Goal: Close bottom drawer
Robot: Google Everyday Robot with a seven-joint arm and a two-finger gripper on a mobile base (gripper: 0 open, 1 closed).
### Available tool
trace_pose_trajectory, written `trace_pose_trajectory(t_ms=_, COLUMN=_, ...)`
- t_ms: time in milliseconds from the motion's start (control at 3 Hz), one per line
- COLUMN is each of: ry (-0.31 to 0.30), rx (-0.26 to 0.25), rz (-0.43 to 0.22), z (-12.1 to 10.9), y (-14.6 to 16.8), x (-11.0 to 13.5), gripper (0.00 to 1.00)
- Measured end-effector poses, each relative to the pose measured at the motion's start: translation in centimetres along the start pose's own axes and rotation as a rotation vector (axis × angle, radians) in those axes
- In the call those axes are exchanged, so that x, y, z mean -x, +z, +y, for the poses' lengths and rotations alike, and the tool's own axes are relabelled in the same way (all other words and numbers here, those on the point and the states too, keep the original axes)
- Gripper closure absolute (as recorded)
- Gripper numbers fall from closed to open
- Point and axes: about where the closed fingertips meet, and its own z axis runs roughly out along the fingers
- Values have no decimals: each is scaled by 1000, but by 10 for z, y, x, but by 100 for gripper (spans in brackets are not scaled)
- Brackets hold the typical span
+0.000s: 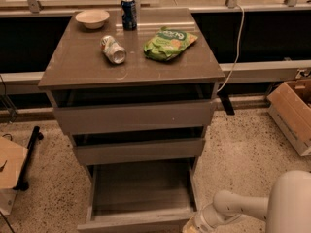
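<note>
Btm drawer (141,187) is sitting pulled out, grey floor showing. Gripper (191,225) is hanging low at its front R corner, partly cut off; open/closed: can't tell.

The bottom drawer (141,191) is grey-brown with a plain grey floor, matching the tabletop (82,67). Up there are a cream bowl (92,18), a dark blue can (129,12), a silver can (113,49) and a bright green bag (169,43). The off-white gripper (192,225) sits at the frame's lower edge, right of centre, over beige black-speckled flooring (243,149).
</note>
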Motion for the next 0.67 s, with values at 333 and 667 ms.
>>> trace_pose_trajectory(t_ms=333, ry=36, rx=20, rz=-29, z=-20, y=28, x=-9, gripper=100)
trace_pose_trajectory(t_ms=667, ry=28, rx=14, rz=-54, z=-35, y=35, x=-3, gripper=100)
